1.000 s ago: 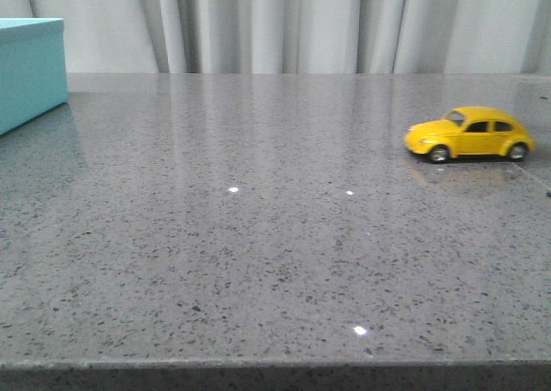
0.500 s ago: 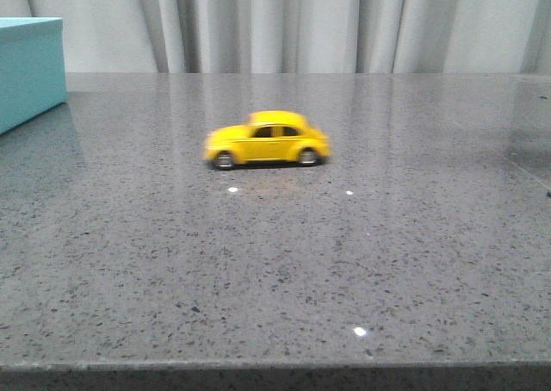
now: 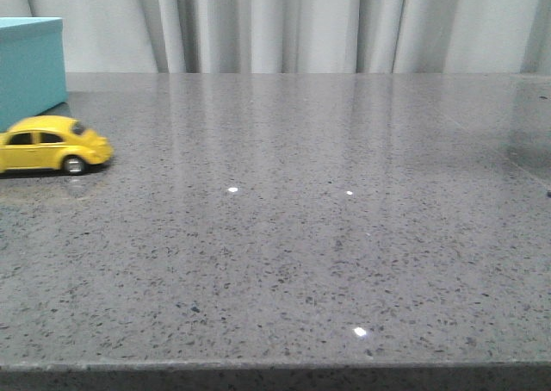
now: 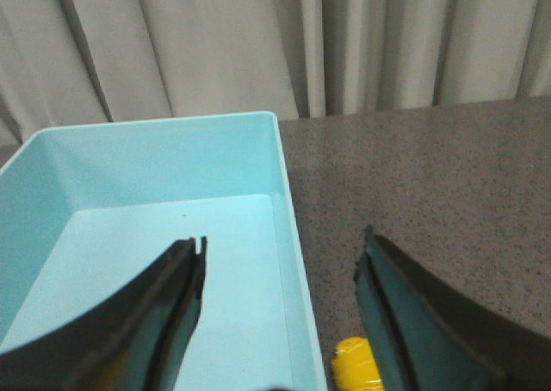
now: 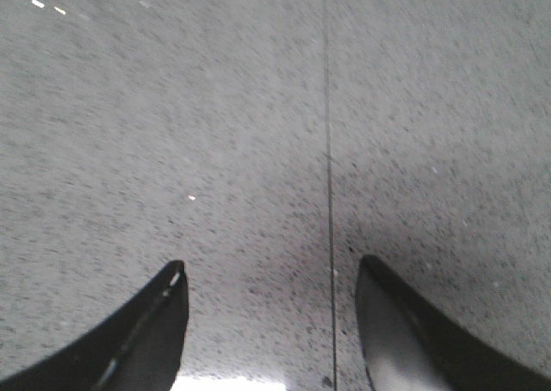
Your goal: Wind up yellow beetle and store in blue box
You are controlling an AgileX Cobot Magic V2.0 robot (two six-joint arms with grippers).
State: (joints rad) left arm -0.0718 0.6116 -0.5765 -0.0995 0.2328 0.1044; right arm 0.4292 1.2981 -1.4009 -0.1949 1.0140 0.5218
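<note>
The yellow beetle stands on its wheels at the far left of the table in the front view, just in front of the blue box, partly cut by the frame edge. In the left wrist view a bit of the beetle shows beside the box's wall, close to one finger. The box is open-topped and holds something orange-yellow. My left gripper is open above the box's edge. My right gripper is open and empty over bare table. Neither gripper shows in the front view.
The grey speckled table stretches across the front view, with its front edge at the bottom. A thin seam line runs across the table under my right gripper. Pale curtains hang behind the table.
The yellow beetle has rolled across the table from the right side through the middle to the far left, stopping by the blue box.
</note>
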